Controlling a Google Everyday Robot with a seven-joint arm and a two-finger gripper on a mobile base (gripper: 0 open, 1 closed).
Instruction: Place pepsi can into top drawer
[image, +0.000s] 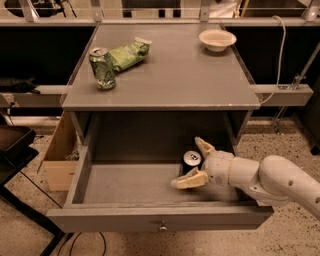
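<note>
The pepsi can (191, 159), dark with a silver top, stands upright on the floor of the open top drawer (125, 219), toward its right side. The drawer is pulled out from under the grey cabinet top, and its small knob (162, 227) shows on the front panel. My gripper (186, 163) reaches in from the right on a white arm. Its tan fingers (191, 180) are spread on either side of the can, with a gap showing, so it is open around the can.
On the cabinet top (180, 75) stand a green can (102, 67), a green snack bag (127, 52) and a white bowl (217, 39). A cardboard box (59, 160) sits on the floor to the left of the drawer. A dark chair or cart (12, 150) is at the far left.
</note>
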